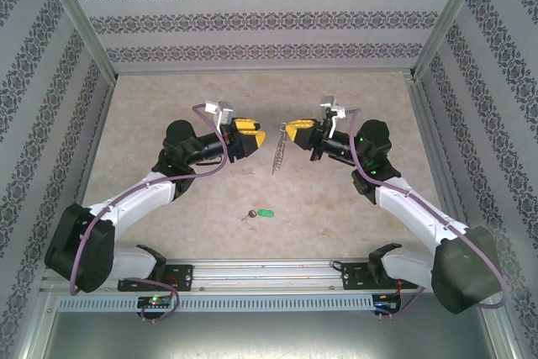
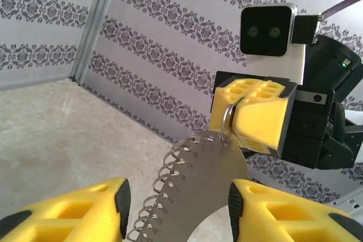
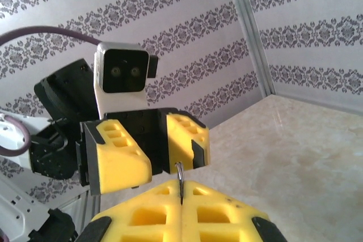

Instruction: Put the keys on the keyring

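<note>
The keyring [image 1: 277,155] hangs in the air between my two grippers, a flat grey metal piece [image 2: 198,185] with a row of small wire rings along one edge. My right gripper [image 1: 288,134] is shut on its top ring [image 3: 180,177], which is pinched between the yellow fingers [image 2: 258,120]. My left gripper [image 2: 178,196] is open, its empty fingers just short of the metal piece. In the top view it [image 1: 256,142] faces the right gripper closely. The keys [image 1: 256,213], a tiny silver key with a green tag, lie on the table nearer the arm bases.
The beige tabletop [image 1: 168,115] is walled by patterned panels at the back and both sides. A metal rail [image 1: 269,275] with the arm bases runs along the near edge. Both arms reach in toward the middle.
</note>
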{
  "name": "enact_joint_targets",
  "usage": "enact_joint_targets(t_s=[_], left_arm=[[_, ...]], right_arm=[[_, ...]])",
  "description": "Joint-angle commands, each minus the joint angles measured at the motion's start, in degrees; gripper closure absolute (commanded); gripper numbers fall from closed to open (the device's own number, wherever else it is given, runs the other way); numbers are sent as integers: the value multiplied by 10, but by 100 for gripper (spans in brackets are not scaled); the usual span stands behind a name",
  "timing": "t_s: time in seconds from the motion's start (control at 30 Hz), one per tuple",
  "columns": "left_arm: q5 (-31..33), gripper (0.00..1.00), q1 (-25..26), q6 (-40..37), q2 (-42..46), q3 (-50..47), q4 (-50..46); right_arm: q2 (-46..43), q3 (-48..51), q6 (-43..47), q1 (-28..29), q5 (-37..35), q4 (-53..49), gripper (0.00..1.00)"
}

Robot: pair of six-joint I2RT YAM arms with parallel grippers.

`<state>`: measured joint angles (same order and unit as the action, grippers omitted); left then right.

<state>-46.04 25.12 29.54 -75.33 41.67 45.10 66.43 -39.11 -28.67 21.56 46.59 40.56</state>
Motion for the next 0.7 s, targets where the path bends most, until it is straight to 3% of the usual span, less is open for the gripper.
enact_joint_targets(t_s=[0.0,0.67], left_arm=[[-14,52,6,41,-4,-3,87],[-51,64,13,135,-67,21,219]], right_arm=[[-10,1,-16,9,-24,61,100],[50,-18,-59,44,-27,131,100]])
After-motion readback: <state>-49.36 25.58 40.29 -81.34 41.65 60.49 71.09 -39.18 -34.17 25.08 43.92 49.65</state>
